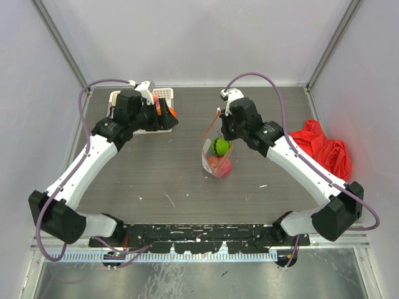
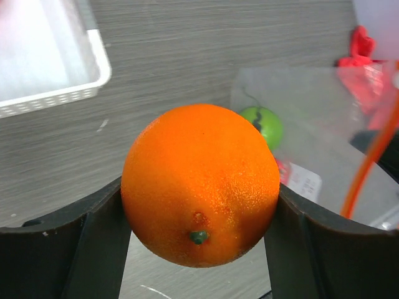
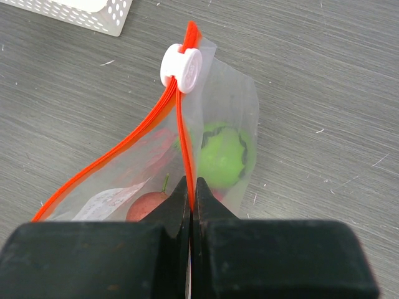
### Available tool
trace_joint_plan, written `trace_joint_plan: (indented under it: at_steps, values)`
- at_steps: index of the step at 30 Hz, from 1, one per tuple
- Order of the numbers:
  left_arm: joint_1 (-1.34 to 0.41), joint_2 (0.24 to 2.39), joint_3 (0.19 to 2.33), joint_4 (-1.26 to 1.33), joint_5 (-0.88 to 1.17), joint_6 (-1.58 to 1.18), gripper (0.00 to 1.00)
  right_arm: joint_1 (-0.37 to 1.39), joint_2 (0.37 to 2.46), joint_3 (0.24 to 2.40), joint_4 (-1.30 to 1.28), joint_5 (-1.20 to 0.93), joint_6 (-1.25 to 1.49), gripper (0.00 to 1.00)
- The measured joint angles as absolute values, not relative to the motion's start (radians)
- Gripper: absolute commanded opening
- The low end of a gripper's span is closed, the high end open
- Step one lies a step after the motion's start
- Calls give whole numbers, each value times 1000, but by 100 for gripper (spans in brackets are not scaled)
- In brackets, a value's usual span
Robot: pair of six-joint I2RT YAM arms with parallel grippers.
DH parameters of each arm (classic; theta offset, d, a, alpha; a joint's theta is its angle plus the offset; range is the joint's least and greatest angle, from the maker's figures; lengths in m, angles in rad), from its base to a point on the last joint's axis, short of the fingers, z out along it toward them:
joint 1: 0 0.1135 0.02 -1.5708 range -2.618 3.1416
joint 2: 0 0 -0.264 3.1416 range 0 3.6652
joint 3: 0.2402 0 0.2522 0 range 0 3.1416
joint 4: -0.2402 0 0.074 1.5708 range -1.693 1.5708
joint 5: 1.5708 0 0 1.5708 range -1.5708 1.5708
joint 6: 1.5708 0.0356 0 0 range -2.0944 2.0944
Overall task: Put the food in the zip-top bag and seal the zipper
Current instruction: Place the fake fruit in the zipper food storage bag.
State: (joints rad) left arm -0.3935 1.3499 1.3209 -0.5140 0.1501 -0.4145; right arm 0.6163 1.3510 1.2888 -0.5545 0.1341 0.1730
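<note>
On the left, the left gripper [image 2: 199, 212] is up by the white basket [image 1: 163, 93] and holds an orange [image 2: 199, 180] tight between its two fingers, one on each side of the fat middle. The orange looks like a light toy with a bumpy, hard skin. It is round, so I think it can roll away or pop out if the squeeze is off to one side; the middle is the best place to hold it. In the middle of the table [image 1: 156, 180] the bag [image 1: 207, 149] hangs with its mouth up and its bottom on the table. A green fruit [image 3: 221, 156] and a red fruit [image 3: 149, 205] are already inside. The bag is thin, clear and floppy, so it will likely sag and fall shut if nobody holds it. Its zipper strip [image 3: 143, 128] looks stiffer than the rest, so that is the good place to grab. The mouth is open only a little, so the orange may bump the edge. The white slider [image 3: 182, 67] sits at the far end of the strip; it is small and smooth and may be hard to pinch. The right gripper [image 3: 190, 187] is pinched nearly closed on one side of the strip and holds the bag up. Far right lies a red cloth [image 1: 324, 149], well apart from the bag.
</note>
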Motion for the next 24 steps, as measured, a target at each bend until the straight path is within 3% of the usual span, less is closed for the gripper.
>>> trace_joint_plan:
  at_steps: [12, 24]
  values:
    - [-593, 1159, 1201, -300, 191, -442, 48, 616, 1362, 1300, -555, 138, 190, 1]
    - [-786, 1157, 1116, -62, 187, -405, 49, 616, 1372, 1317, -562, 137, 192, 1]
